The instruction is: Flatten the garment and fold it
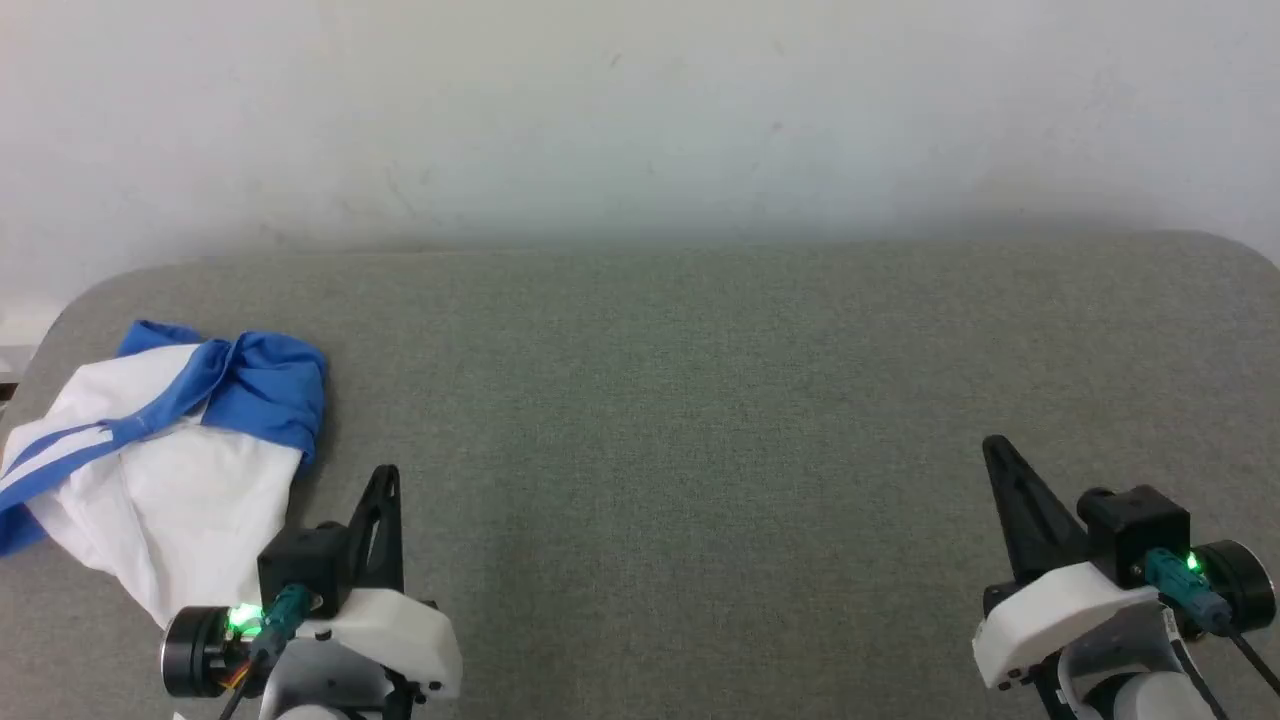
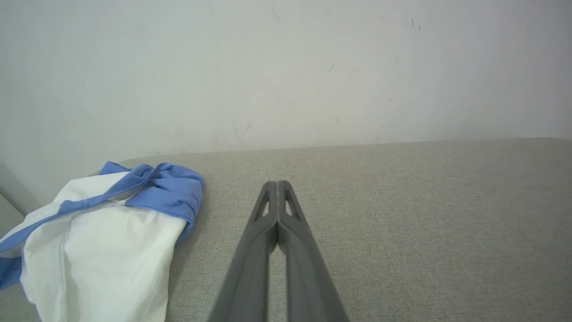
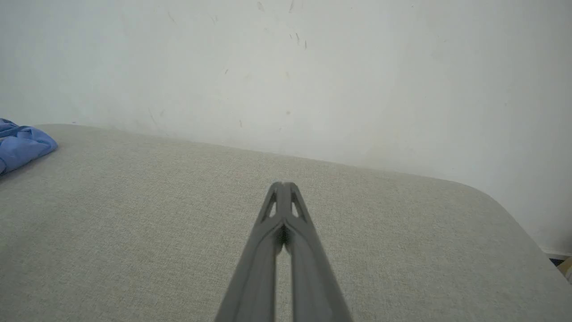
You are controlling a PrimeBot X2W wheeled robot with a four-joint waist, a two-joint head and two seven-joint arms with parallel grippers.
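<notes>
Garment (image 1: 160, 470) sits crumpled near left fingers (image 1: 388, 490), which, like right fingers (image 1: 1015, 500), point forward, closed, empty.

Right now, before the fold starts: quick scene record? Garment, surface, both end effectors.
garment: soft white shirt with royal-blue sleeves, bunched in a heap, not flattened
location: left end of the grey woven fabric tabletop, near the white wall
left end effector: shut, empty, just right of the shirt, fingers clear of it
right end effector: shut, empty, at the tabletop's right side, far from the shirt
progress: nothing flattened or folded yet
</notes>
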